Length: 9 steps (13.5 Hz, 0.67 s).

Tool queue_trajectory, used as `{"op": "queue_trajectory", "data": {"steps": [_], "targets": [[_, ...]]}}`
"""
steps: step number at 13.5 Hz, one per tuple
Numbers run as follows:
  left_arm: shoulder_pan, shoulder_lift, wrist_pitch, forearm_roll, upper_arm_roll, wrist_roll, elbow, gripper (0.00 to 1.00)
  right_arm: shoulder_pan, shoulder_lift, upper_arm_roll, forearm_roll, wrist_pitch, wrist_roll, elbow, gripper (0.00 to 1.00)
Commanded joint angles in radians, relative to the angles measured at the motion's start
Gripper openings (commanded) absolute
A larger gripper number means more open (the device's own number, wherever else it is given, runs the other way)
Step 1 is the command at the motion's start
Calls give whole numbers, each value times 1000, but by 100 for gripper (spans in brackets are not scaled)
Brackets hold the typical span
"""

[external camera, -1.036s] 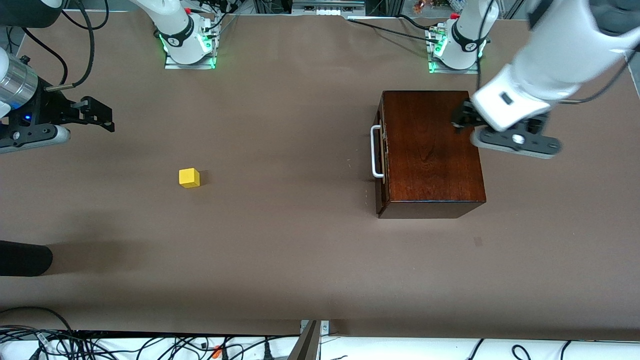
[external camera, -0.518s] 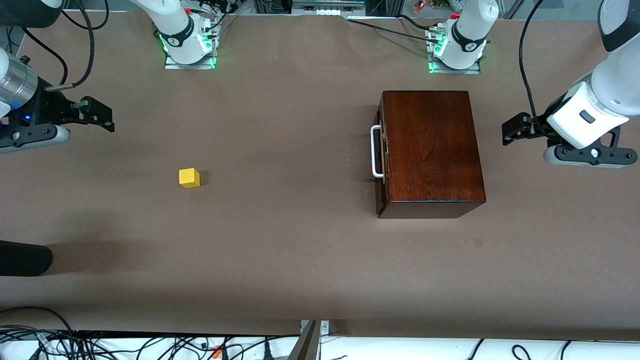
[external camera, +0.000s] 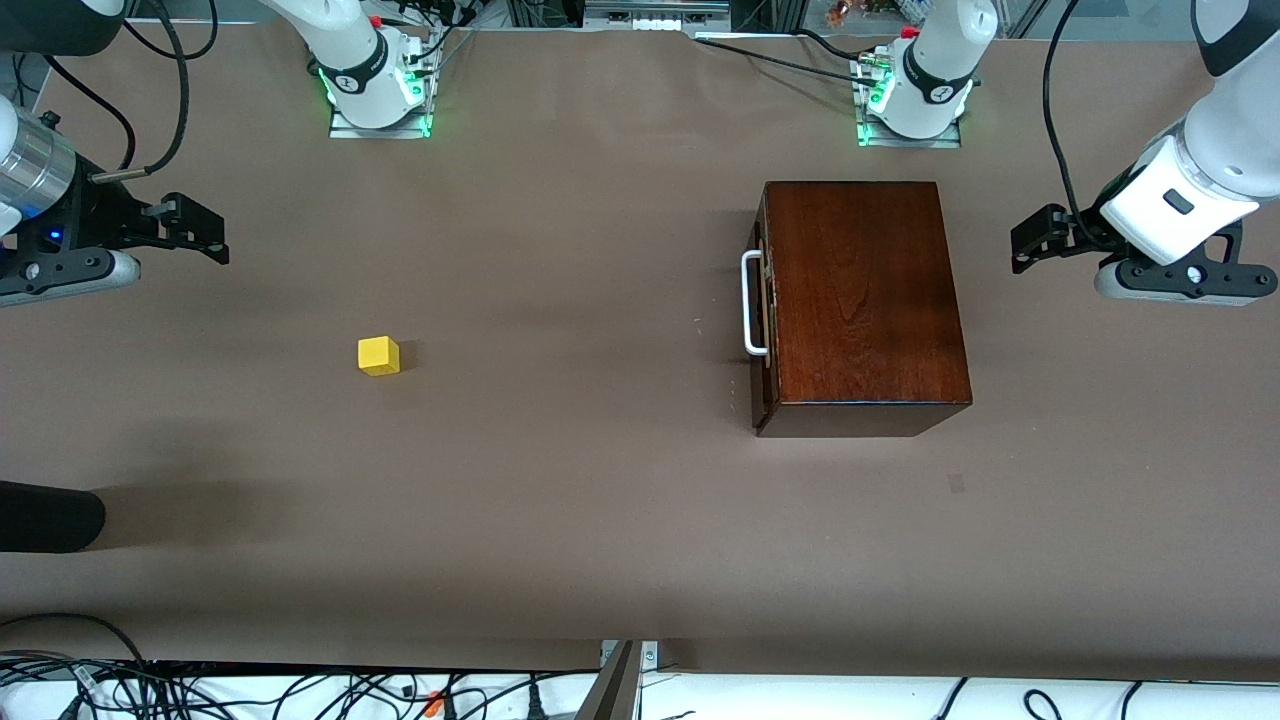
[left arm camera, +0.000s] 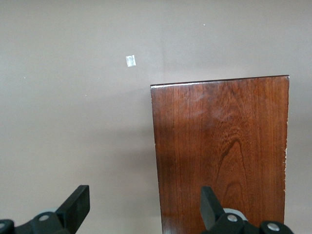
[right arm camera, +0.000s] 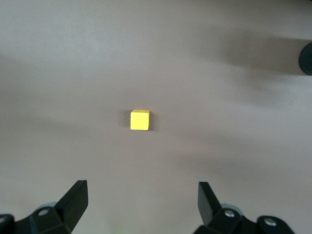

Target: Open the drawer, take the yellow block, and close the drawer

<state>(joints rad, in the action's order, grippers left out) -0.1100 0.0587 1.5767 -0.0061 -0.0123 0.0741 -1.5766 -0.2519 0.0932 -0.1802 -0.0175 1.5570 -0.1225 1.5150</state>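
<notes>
1. Drawer: shut flush in the dark red-brown wooden box; the white bar handle faces the right arm's end of the table. No pale inside shows. The box stands toward the left arm's end of the table.

2. Yellow block: lies alone on the brown table, well apart from the box, toward the right arm's end and slightly nearer the front camera than the handle. Upright, nothing touching it. The right wrist view shows it out past the fingers.

3. Task status, judged: block out on the table and drawer shut, so all three steps look done; little or nothing appears left beyond the arms parking.

4. Left gripper: over bare table just beside the box, on the side away from the handle. Jaws spread wide in the left wrist view, nothing between them.

5. Right gripper: over bare table at the right arm's end, apart from the block. Jaws fully spread in its wrist view, holding nothing. This arm waits.

6. Other: a dark rounded object at the table's edge; identity not clear.
</notes>
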Motion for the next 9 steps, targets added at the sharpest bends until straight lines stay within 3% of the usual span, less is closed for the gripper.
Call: {"op": "queue_trajectory", "data": {"steps": [1, 9], "targets": [[-4, -31, 25, -18, 11, -23, -31, 100, 2, 6, 1, -2, -6, 11, -21, 100], [-5, -25, 17, -12, 9, -23, -19, 100, 2, 6, 1, -2, -6, 11, -21, 100]]}}
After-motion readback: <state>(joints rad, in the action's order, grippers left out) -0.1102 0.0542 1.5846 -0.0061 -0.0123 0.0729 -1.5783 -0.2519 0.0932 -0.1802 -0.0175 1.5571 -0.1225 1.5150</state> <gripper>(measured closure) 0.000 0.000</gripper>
